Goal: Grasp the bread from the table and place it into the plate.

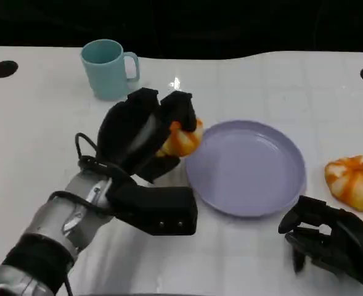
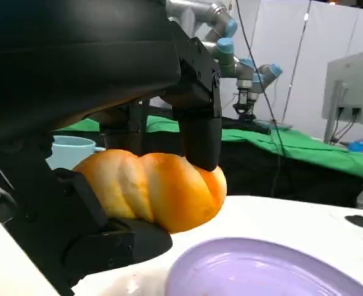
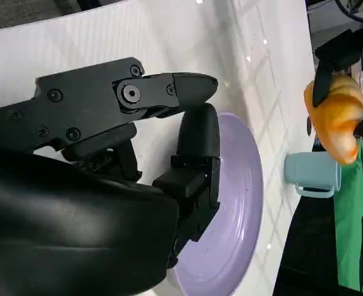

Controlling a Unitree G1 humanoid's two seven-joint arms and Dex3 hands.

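My left hand (image 1: 141, 139) grips an orange-and-white bread roll (image 1: 182, 138) between fingers above and thumb below, just off the left rim of the purple plate (image 1: 255, 203). In the left wrist view the roll (image 2: 156, 188) sits a little above the white table, with the plate's rim (image 2: 230, 259) close beneath and beyond it. My right hand (image 1: 329, 237) rests low at the plate's front right, holding nothing, its fingers (image 3: 181, 86) closed together. From the right wrist the plate (image 3: 246, 203) lies past those fingers, with the held roll (image 3: 335, 120) further off.
A second bread roll (image 1: 355, 180) lies on the table right of the plate. A teal mug (image 1: 109, 68) stands at the back left, behind my left hand, and also appears as the mug (image 2: 70, 151) behind the roll. Dark round holes (image 1: 4, 68) mark the table's far corners.
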